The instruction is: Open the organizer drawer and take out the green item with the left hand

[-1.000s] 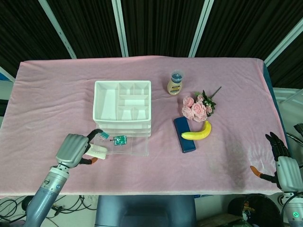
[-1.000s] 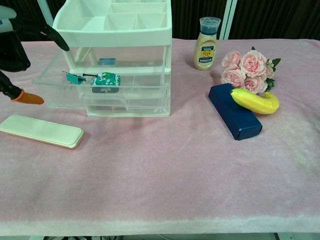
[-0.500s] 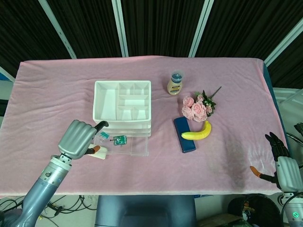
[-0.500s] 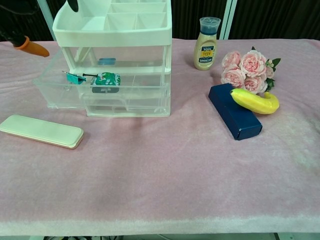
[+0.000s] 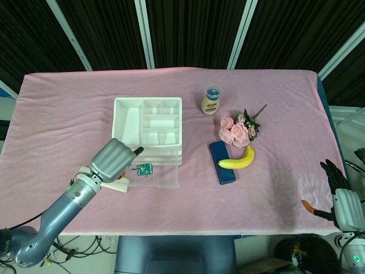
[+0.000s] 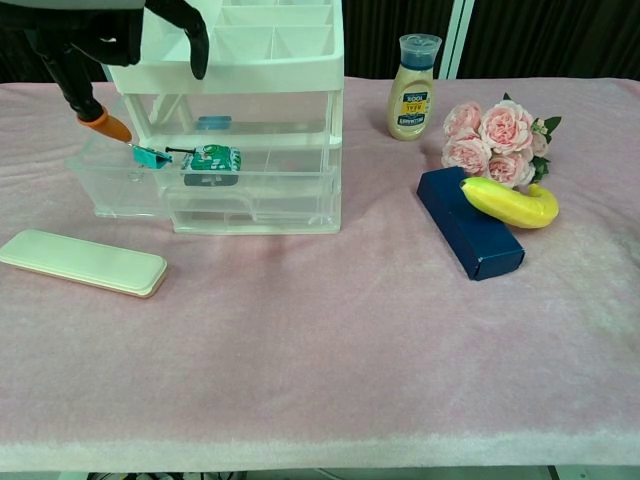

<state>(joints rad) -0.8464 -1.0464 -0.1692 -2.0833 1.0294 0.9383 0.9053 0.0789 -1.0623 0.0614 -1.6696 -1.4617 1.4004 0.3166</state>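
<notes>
The white organizer [image 5: 147, 127] [image 6: 232, 58] stands left of centre, its clear middle drawer [image 5: 162, 178] [image 6: 118, 188] pulled out toward me. Inside lie a green packet [image 5: 144, 169] [image 6: 211, 158] and a small teal item [image 6: 152, 157]. My left hand [image 5: 114, 160] [image 6: 108, 28] hovers over the drawer's left end, holding nothing; its orange thumb tip [image 6: 105, 125] points down just left of the teal item. Head view hides that item behind the hand. My right hand [image 5: 341, 197] rests off the table's right edge, fingers spread and empty.
A flat cream case [image 6: 85, 262] [image 5: 118, 184] lies in front of the drawer's left side. To the right are a blue box [image 5: 222, 162] with a banana [image 5: 237, 160] across it, pink roses [image 5: 238, 130] and a dressing bottle [image 5: 211, 100].
My left hand has moved right from beside the drawer to above its left end, and its thumb tip has dropped close to the teal item. The right hand has not moved.
</notes>
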